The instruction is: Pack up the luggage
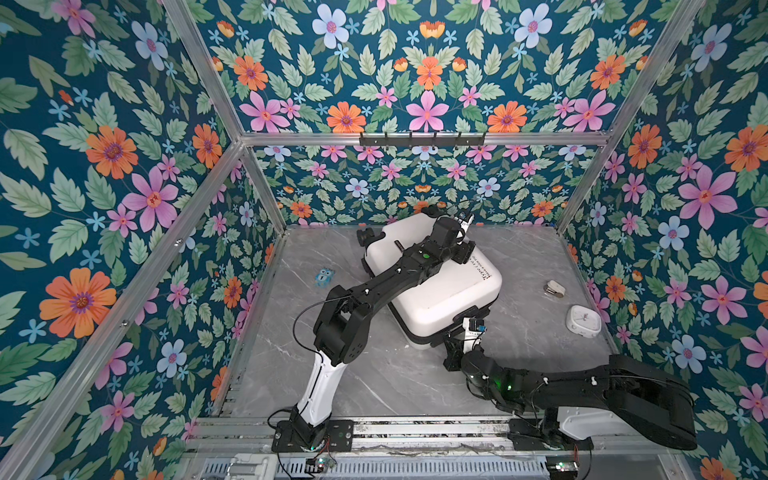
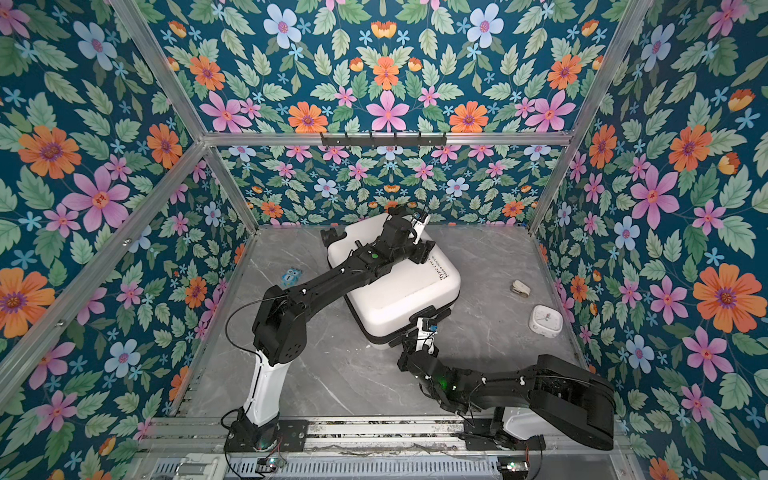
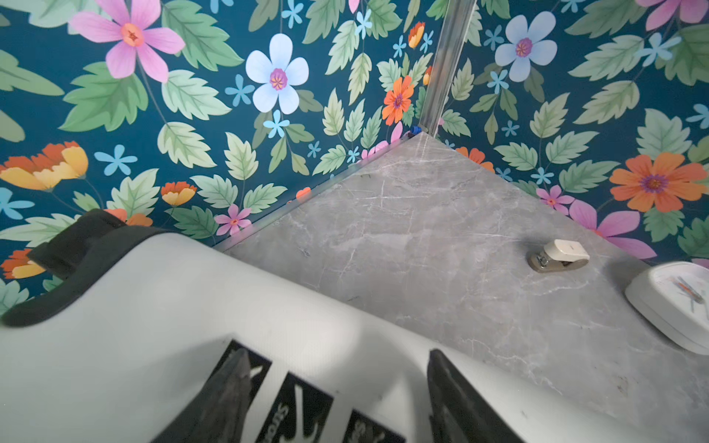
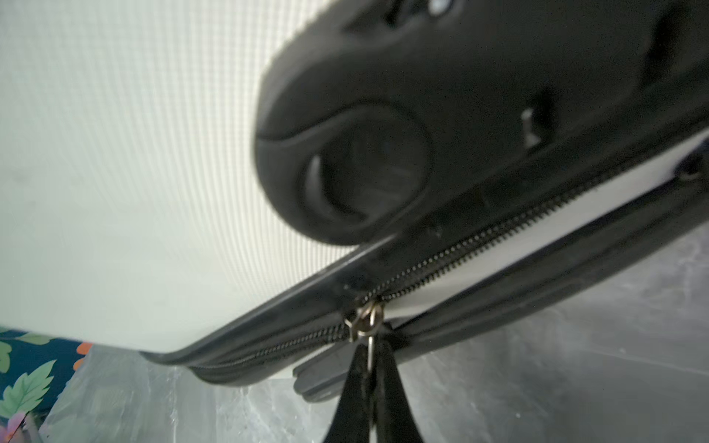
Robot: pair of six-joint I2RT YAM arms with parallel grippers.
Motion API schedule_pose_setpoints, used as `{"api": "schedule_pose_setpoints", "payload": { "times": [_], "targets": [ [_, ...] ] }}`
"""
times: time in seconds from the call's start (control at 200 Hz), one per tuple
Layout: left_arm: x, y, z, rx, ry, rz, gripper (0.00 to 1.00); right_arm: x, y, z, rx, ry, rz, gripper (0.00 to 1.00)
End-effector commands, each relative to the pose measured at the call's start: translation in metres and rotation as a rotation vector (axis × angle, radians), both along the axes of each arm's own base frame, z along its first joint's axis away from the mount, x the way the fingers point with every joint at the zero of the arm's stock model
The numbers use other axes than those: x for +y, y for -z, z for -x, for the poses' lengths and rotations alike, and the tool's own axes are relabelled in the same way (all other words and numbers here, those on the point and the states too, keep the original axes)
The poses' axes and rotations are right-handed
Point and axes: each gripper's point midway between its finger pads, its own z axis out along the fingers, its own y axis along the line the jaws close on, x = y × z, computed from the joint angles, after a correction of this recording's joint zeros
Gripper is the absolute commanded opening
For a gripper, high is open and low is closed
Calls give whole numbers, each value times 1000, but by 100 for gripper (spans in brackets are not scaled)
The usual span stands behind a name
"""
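The right pincer pinches the metal zipper pull of the luggage. Above the pull bulges a blurred black housing on the white textured shell. Below the pull lies the grey marbled surface.

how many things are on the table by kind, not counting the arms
luggage: 1
stapler: 1
clock: 1
small blue owl piece: 1
total: 4
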Motion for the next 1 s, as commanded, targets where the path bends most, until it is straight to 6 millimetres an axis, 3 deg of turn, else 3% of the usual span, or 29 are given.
{"api": "schedule_pose_setpoints", "payload": {
  "times": [0.0,0.22,0.5,0.715,0.875,0.9,0.955,0.965,0.97,0.995],
  "targets": [
    [60,132,57,413,-25,-317,67,-45,28,-5,60,149,110,0],
    [76,164,65,495,-54,-262,55,-67,27,-17,91,240,21,0],
    [102,203,78,607,-89,-291,48,-78,26,-35,150,248,-41,0],
    [127,222,82,659,-147,-280,45,-103,25,-40,171,325,-45,0],
    [132,226,80,665,-163,-281,44,-96,16,-40,159,262,6,0],
    [132,225,79,663,-166,-279,44,-96,15,-39,156,252,12,10],
    [134,220,76,657,-173,-270,44,-97,12,-33,145,219,17,49],
    [134,220,76,656,-174,-270,44,-97,11,-33,143,214,18,52],
    [134,219,76,656,-175,-270,44,-97,10,-32,141,207,20,59],
    [135,216,74,650,-179,-265,45,-97,8,-29,136,192,24,69]
  ]
}}
